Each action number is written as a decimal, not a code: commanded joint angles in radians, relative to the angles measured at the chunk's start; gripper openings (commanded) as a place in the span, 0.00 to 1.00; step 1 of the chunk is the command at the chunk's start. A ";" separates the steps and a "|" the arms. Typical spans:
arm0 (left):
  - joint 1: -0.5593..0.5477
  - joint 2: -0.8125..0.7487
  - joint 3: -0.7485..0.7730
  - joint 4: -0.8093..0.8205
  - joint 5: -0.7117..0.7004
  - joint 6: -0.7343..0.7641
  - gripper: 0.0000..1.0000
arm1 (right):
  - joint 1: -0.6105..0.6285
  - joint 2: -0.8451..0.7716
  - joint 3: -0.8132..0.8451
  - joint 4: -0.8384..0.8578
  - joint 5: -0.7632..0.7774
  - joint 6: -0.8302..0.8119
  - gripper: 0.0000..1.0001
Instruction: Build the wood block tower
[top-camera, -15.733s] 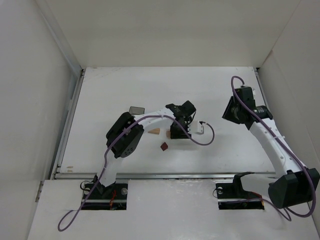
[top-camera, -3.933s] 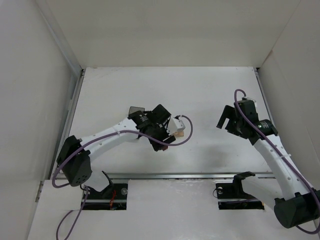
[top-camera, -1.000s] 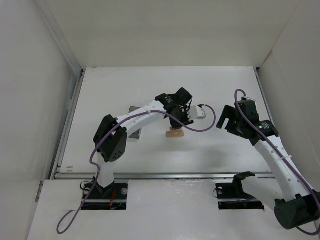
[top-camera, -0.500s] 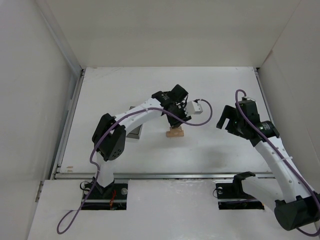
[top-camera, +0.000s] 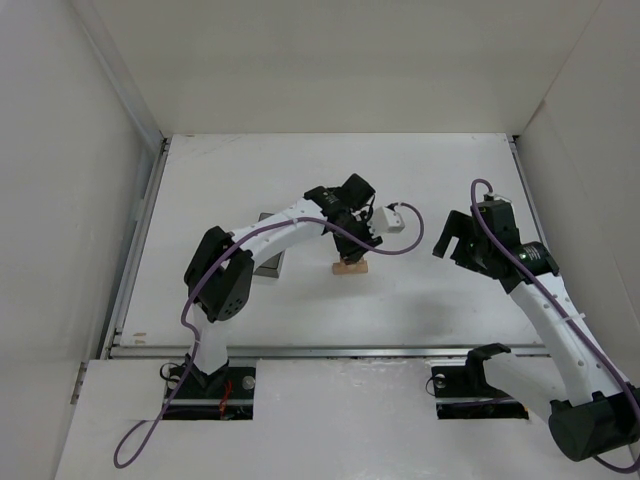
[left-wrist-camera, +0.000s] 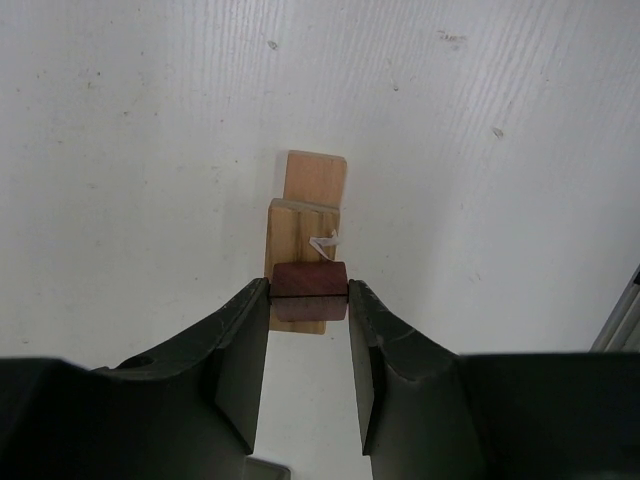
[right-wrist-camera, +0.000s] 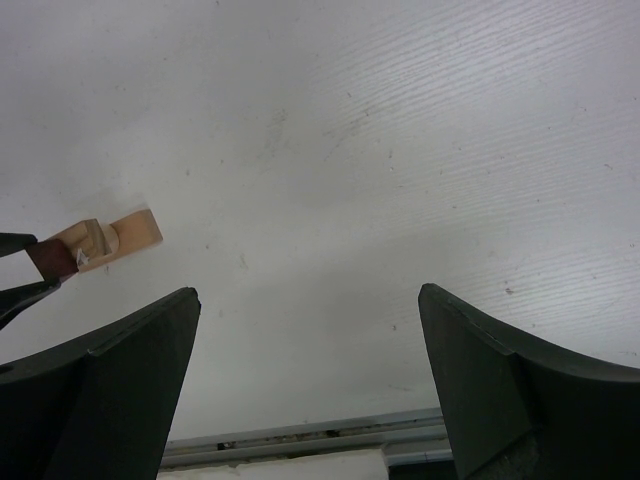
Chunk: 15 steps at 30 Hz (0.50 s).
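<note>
Now left gripper (left-wrist-camera: 308, 296) clamps red-brown cube (left-wrist-camera: 309, 280) over tan blocks (left-wrist-camera: 300, 230); right gripper (right-wrist-camera: 308, 292) wide (well apart).

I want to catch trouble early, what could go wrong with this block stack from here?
The left gripper holds the red cube near the end of the tan block, not its middle, so it may topple on release. That block looks offset on the plank; pressing down could tilt both.

Bright, even light floods the flat white tabletop (top-camera: 300, 170); shadows are faint and soft, and the wrist-view edges are slightly blurred.
</note>
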 joint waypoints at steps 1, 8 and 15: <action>0.004 -0.049 -0.007 0.006 0.028 -0.010 0.00 | 0.001 -0.018 0.019 0.034 -0.003 -0.008 0.96; 0.004 -0.049 -0.007 0.006 0.019 -0.010 0.02 | 0.001 -0.018 0.019 0.034 -0.003 -0.008 0.96; 0.004 -0.049 -0.007 0.026 0.010 0.000 0.08 | 0.001 -0.027 0.019 0.034 -0.003 -0.008 0.96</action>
